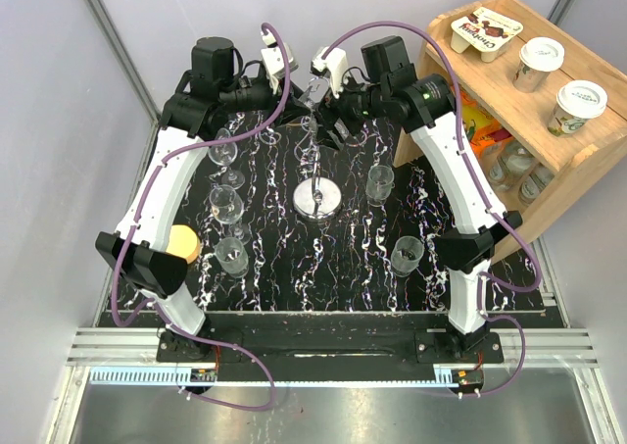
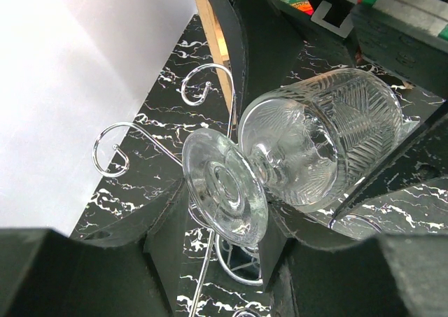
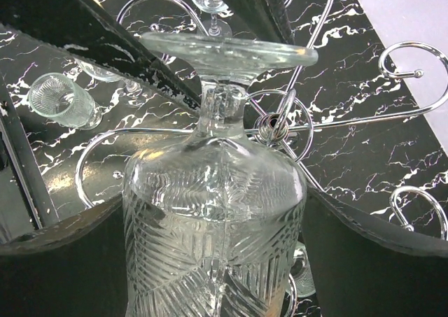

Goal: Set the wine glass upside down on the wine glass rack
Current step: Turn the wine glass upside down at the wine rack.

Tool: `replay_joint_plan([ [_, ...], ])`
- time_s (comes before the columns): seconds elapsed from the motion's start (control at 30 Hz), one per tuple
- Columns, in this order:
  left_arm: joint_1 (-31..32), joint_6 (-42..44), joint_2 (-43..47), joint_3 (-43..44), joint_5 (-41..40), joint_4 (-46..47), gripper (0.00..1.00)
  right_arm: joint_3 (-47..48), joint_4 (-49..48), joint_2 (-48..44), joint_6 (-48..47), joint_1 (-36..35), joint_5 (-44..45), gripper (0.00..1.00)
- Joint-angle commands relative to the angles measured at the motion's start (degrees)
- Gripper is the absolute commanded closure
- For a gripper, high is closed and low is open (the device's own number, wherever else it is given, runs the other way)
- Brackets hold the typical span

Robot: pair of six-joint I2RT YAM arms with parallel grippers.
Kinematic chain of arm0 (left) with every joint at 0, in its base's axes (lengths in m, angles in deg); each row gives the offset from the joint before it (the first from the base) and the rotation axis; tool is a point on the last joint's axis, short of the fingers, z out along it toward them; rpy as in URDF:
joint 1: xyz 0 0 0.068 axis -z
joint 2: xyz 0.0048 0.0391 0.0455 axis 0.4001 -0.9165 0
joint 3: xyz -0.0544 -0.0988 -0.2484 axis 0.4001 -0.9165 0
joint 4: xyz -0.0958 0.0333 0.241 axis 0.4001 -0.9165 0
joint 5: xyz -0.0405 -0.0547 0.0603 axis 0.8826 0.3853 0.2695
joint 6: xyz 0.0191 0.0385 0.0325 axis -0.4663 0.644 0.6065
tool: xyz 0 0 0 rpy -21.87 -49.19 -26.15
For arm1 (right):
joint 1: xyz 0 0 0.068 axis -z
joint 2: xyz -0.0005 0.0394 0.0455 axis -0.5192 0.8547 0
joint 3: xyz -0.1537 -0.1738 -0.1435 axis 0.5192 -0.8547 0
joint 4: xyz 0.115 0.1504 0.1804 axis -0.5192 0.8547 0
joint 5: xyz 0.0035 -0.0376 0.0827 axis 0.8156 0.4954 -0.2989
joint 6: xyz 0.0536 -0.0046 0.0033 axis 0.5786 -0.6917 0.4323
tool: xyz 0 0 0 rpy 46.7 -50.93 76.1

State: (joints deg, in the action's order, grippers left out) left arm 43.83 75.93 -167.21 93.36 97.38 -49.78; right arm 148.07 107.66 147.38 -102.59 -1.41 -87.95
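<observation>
Here the left tool (image 2: pixel 224 227) grips the wine glass (image 2: pixel 318 138).

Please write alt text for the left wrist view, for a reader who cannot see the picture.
A cut-pattern wine glass lies tilted in the left claw, its round foot turned toward the camera. Behind it show the chrome curled arms of the wine glass rack, over a black table with white marbling.
</observation>
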Motion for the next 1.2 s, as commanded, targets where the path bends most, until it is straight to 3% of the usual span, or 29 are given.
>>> replay_joint_plan([
  [0.0, 1.5, -1.7, 4.5, 2.4, 7.3, 2.3, 1.0, 0.9, -3.6, -2.2, -1.0, 0.5, 4.3, 0.12],
  [0.1, 1.3, -1.6, 4.8, 2.1, 7.1, 2.3, 1.0, 0.4, -3.7, -2.7, -1.0, 0.9, 4.2, 0.2],
  [0.2, 0.9, -1.7, 5.2, 1.9, 7.4, 2.3, 1.0, -0.6, -3.7, -3.3, -0.8, 1.3, 3.9, 0.4],
  [0.43, 0.9, -3.1, 5.6, 2.6, 6.8, 3.0, 0.98, -0.6, -2.8, -3.4, -0.6, 1.3, 2.1, 0.74],
  [0.5, 0.9, -3.8, 5.6, 2.8, 6.7, 3.1, 0.79, -0.7, -2.4, -3.4, -0.5, 1.3, 1.8, 0.82],
  [0.53, 0.9, -4.0, 5.6, 2.8, 6.7, 3.3, 0.62, -0.9, -2.3, -3.5, -0.4, 1.3, 1.7, 0.85],
  [0.57, 0.9, -4.1, 5.8, 2.8, 6.6, 3.2, 0.52, -1.1, -2.4, -3.5, -0.4, 1.3, 1.5, 0.87],
  [0.7, 0.8, -5.6, 6.3, 2.7, 5.9, 4.0, 0.28, -2.6, -3.7, -5.0, 0.6, 1.3, 1.2, 0.92],
  [0.73, 0.8, -5.8, 6.4, 2.9, 5.7, 4.2, 0.09, -2.8, -3.9, -5.3, 0.9, 1.4, 1.3, 0.93],
  [0.77, 0.8, -6.2, 6.6, 3.2, 5.4, 4.2, 0.02, -3.0, -4.2, -5.8, 1.2, 1.3, 1.3, 0.93],
  [1.17, -3.9, -10.4, 13.2, -1.2, 3.5, 5.9, 0.01, -10.7, -11.0, -16.7, 6.1, 1.3, -2.3, 0.97],
])
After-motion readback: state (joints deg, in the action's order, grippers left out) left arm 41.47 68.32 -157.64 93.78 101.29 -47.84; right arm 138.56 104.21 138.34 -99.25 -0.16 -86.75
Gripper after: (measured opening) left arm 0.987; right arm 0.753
